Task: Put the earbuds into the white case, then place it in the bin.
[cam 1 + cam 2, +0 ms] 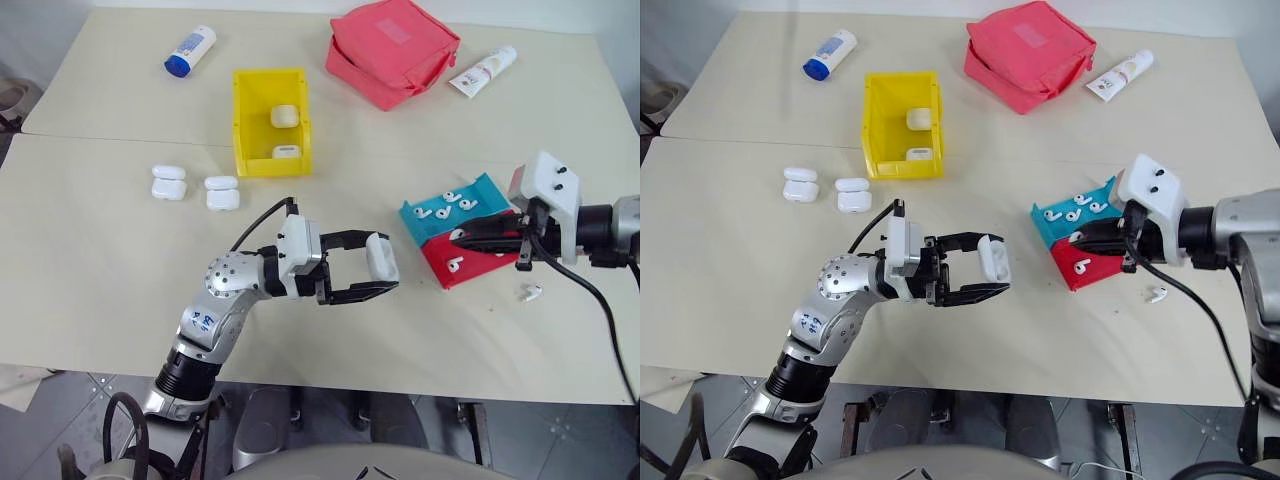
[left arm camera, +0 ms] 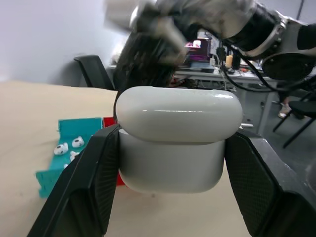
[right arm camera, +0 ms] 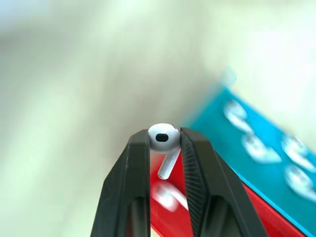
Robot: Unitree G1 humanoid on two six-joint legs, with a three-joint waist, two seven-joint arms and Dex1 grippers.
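Nearest the table's (image 1: 120,320) front edge, the left gripper (image 1: 372,270) points sideways toward the right arm, its two black fingers clamped on a white case (image 1: 382,258); in the left wrist view the case (image 2: 178,144) sits upright between the pads, lid on top and open, long axis running across from finger to finger. Just beyond and to the right, the right gripper (image 1: 462,238) reaches in over the red tray (image 1: 470,265), fingers nearly together and pinching one earbud (image 3: 164,138) by its head at the tips, stem hanging down toward the tray. A loose earbud (image 1: 530,292) lies on the bare table just right of the red tray, under the right arm's cable. The teal tray (image 1: 418,215) touches the red one on its far side and holds several more earbuds (image 1: 455,203) scattered at mixed angles; one more lies in the red tray. The gap between case and right gripper has nothing in it. Further back on the left, two more open white cases (image 1: 168,182) (image 1: 222,192) lie side by side. Behind them the yellow bin (image 1: 245,135) stands open-topped, long axis running away from the robot, with two white cases already in it. Farthest back: a white bottle with a blue cap (image 1: 190,50) at left, a pink pouch (image 1: 392,50) centre, a white tube (image 1: 484,70) at right.
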